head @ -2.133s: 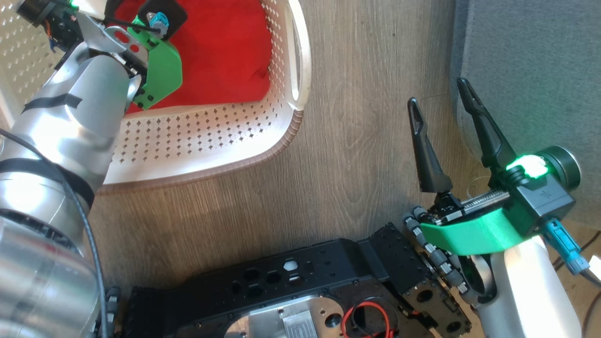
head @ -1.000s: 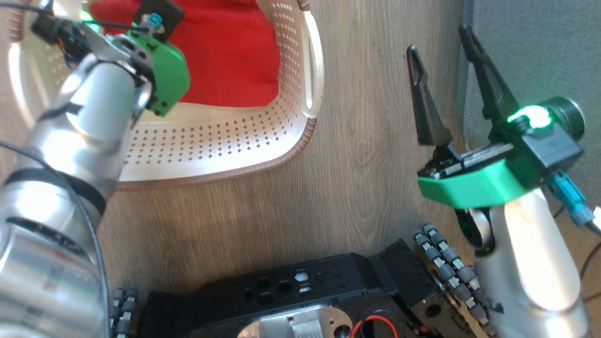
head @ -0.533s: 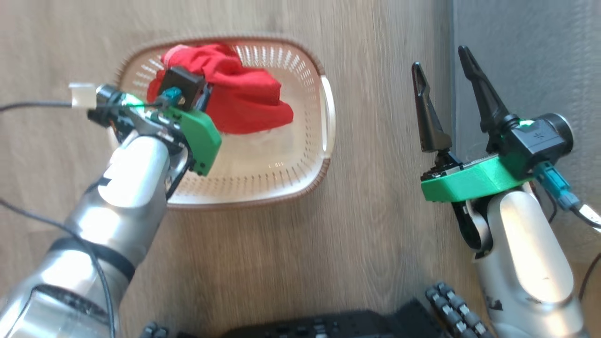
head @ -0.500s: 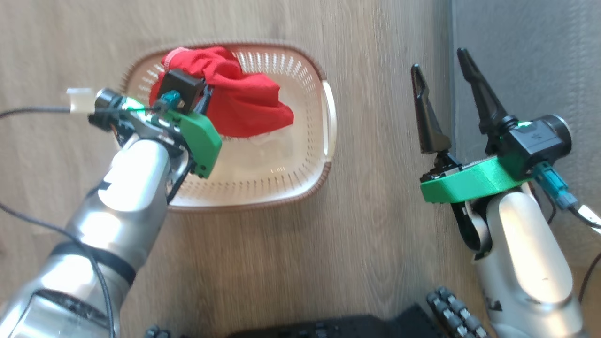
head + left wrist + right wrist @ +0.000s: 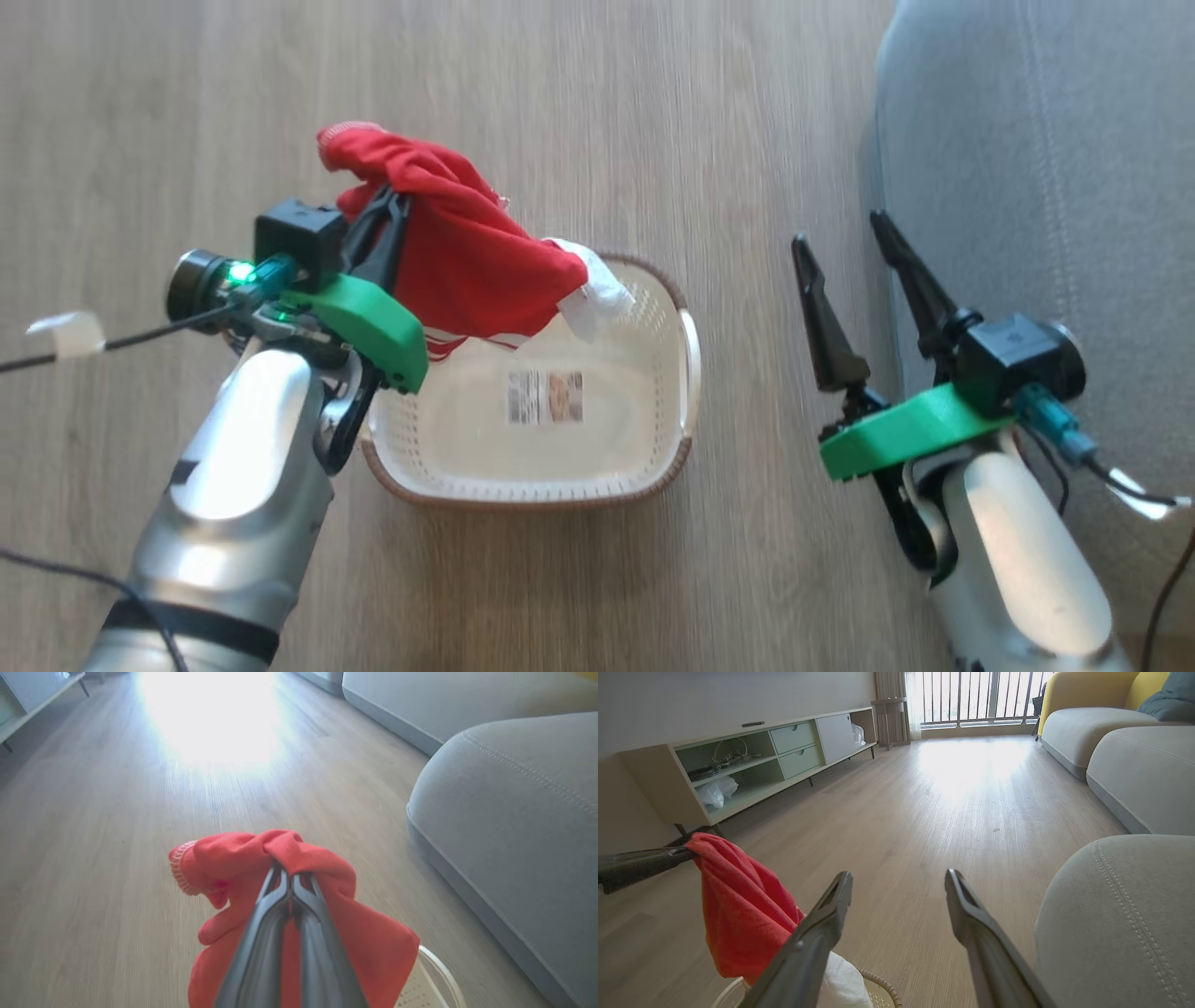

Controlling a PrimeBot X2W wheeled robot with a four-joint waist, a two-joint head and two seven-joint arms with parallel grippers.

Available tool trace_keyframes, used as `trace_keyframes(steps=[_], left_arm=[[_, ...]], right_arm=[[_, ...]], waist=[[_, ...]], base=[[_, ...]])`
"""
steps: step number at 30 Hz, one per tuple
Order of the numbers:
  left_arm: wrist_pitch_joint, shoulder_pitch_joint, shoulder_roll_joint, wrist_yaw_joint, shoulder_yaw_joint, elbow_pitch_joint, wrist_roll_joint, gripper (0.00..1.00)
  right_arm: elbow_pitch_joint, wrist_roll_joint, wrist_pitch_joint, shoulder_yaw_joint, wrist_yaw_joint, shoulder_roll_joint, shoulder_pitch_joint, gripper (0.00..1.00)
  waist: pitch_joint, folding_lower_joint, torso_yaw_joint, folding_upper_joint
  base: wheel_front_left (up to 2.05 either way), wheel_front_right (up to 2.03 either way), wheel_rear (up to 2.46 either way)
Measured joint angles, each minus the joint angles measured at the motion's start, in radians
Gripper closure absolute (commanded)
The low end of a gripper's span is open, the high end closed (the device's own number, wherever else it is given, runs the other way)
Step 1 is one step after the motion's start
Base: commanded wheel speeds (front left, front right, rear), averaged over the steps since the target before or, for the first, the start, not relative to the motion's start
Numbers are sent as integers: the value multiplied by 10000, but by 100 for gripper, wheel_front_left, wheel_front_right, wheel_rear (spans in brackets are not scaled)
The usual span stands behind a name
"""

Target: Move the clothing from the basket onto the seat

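Observation:
My left gripper is shut on the red clothing, which hangs lifted above the far-left part of the cream basket. White trim dangles over the basket's far rim. A label sticker shows on the basket's bare floor. In the left wrist view the closed fingers pinch the clothing. My right gripper stands open beside the edge of the grey seat, holding nothing. The right wrist view shows its fingers spread, with the clothing at left and the seat at right.
Wooden floor lies all around the basket. A low pale sideboard stands along the far wall, and more grey sofa sections lie beyond the seat. A cable trails from my left wrist.
The head camera has risen and the picture shifted. My left gripper has lifted the red clothing up out of the basket, baring its floor. The right gripper stays open.

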Motion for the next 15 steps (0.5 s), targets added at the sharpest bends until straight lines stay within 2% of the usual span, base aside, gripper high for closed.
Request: trace_keyframes(steps=[15], left_arm=[[-29, 892, -581, -351, 2433, -3647, 1147, 100]], right_arm=[[219, 153, 23, 29, 0, 0, 887, 0]], waist=[[-1701, 0, 377, 0]], base=[[0, 0, 0]])
